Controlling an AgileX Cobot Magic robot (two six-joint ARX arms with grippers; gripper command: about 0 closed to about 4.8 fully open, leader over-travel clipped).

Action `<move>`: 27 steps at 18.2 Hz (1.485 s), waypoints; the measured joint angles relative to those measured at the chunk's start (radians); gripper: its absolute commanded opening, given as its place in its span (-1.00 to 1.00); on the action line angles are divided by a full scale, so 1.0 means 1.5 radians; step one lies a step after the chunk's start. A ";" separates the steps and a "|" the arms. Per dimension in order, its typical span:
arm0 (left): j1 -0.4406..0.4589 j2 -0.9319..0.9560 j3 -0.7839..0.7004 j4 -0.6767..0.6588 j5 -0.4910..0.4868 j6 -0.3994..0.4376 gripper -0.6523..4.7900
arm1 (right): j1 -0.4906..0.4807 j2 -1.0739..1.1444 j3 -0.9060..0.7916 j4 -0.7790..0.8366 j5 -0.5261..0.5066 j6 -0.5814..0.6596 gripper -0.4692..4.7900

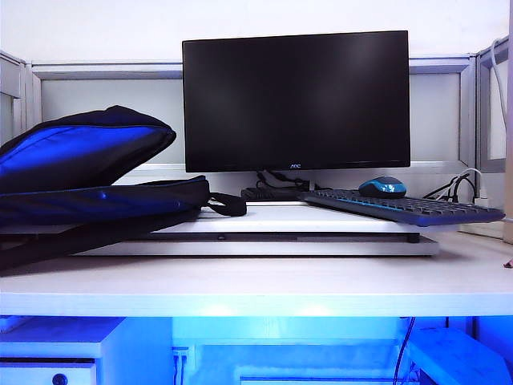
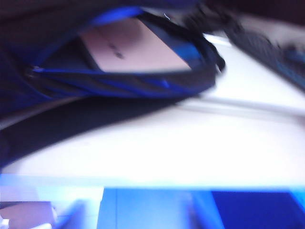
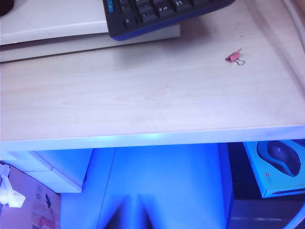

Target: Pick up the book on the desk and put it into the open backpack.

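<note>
The black backpack point(image 1: 80, 172) with blue lining lies on its side at the left of the white desk point(image 1: 256, 285), its mouth gaping toward the middle. In the blurred left wrist view the pale pink book point(image 2: 136, 50) lies flat inside the backpack point(image 2: 143, 88). Neither arm shows in the exterior view. My left gripper point(image 2: 133, 212) hangs off the desk's front edge, its faint fingers wide apart with nothing between them. My right gripper point(image 3: 136, 212) is also out past the front edge point(image 3: 143, 136), just above desk level, its two fingers together and empty.
A black monitor point(image 1: 295, 100) stands at the back. A black keyboard point(image 1: 401, 207) and a blue mouse point(image 1: 382, 188) rest on a long white platform board point(image 1: 264, 241). A pink binder clip point(image 3: 234, 58) lies on the desk's right. Boxes point(image 3: 279, 167) sit under the desk.
</note>
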State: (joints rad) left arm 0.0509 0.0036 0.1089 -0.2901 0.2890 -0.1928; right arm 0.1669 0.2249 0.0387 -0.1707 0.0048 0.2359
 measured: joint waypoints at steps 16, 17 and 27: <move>0.000 0.000 -0.067 0.117 0.003 0.137 -0.78 | -0.001 -0.147 -0.019 0.000 0.052 -0.047 -0.85; 0.000 0.000 -0.067 0.116 0.001 0.142 -0.78 | -0.001 -0.147 -0.019 -0.001 0.043 -0.049 -0.85; 0.000 0.000 -0.066 0.091 -0.130 0.143 -0.78 | 0.000 -0.147 -0.018 -0.009 -0.024 -0.072 -0.85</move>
State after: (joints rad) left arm 0.0505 0.0036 0.0093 -0.1535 0.0940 0.0219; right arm 0.1669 0.0048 0.0113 -0.1848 -0.0307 0.1276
